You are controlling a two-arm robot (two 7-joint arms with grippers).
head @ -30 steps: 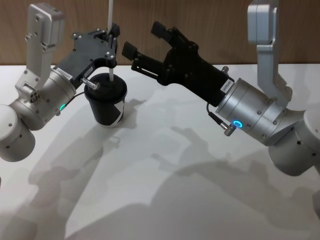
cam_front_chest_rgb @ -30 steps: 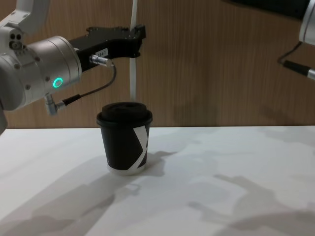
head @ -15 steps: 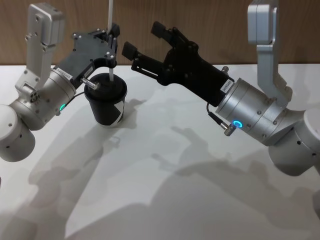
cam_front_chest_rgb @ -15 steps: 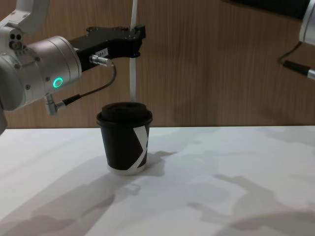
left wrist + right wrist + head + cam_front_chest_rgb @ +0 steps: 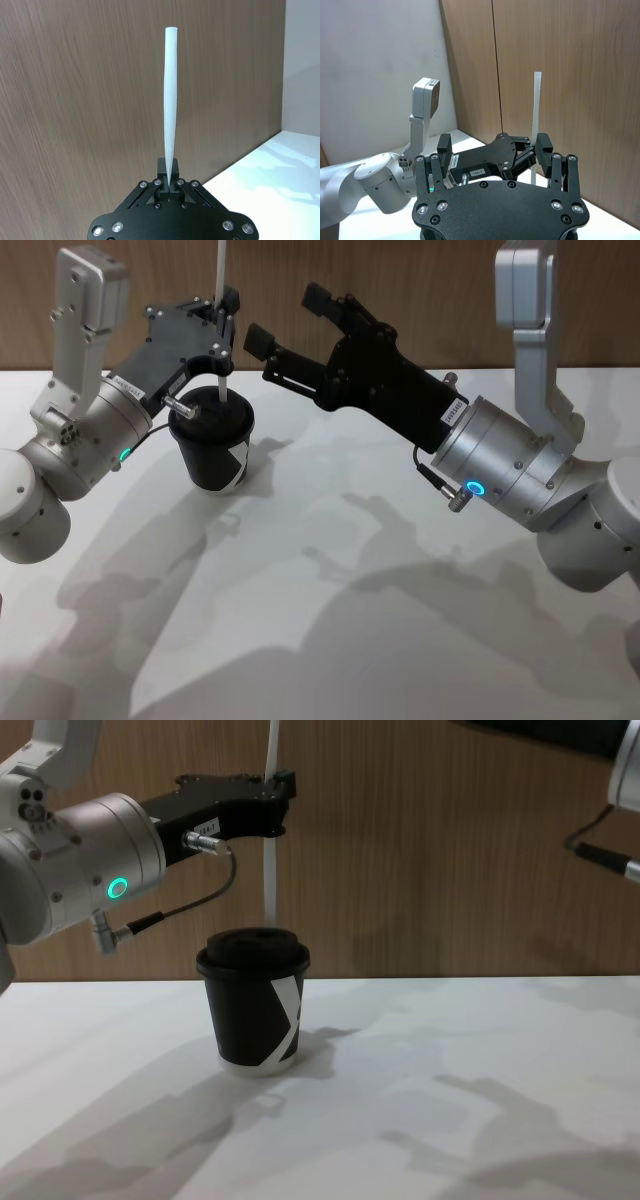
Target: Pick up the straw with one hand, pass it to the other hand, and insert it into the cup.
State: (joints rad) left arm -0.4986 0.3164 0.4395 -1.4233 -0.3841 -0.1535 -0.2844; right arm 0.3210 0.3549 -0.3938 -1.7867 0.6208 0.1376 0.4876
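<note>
The left hand (image 5: 224,340) pinches the white straw (image 5: 269,870) straight up over the black cup (image 5: 212,455), its low tip just above the lid (image 5: 253,948). The cup stands at 10 o'clock on the white surface (image 5: 350,640). The right hand (image 5: 290,320), spread wide, hangs at 3 o'clock from the straw.

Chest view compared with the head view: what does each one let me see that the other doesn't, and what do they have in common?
Chest view alone: seen side-on, the straw ends just above the lid of the cup, not yet inside.
Head view alone: the right gripper, fingers spread open, raised to the right of the cup.
Shared: the left gripper shut on the upright straw, directly over the cup, which stands on the white table.
</note>
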